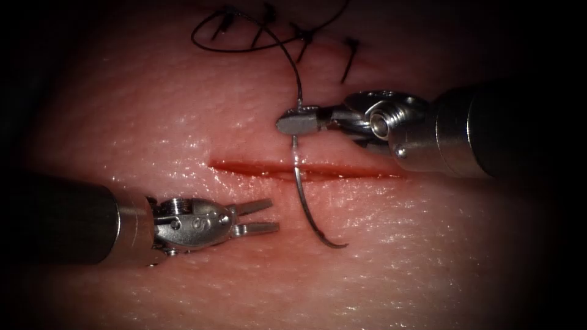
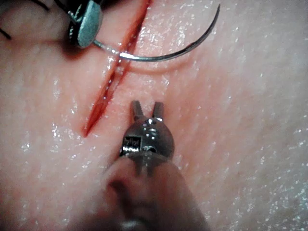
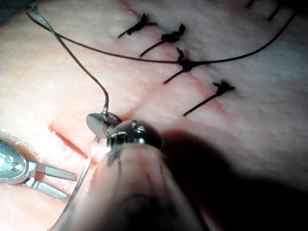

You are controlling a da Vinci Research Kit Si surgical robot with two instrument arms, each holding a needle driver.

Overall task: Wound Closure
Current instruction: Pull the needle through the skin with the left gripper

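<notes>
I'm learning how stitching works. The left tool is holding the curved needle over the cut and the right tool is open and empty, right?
No, swapped. In the endoscope view the right tool grips the needle near its thread end; the left tool is open, empty.

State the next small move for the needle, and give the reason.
Probably lower the needle tip toward the tissue below the cut. The right hand grips it near its thread end, the curve crosses the cut and the tip lies free; the left hand is open, holding nothing.

No readable text, labels or numbers anywhere. Left tool's wrist (image 1: 194,223) shows a faint stamped mark, but it's illegible.
</notes>
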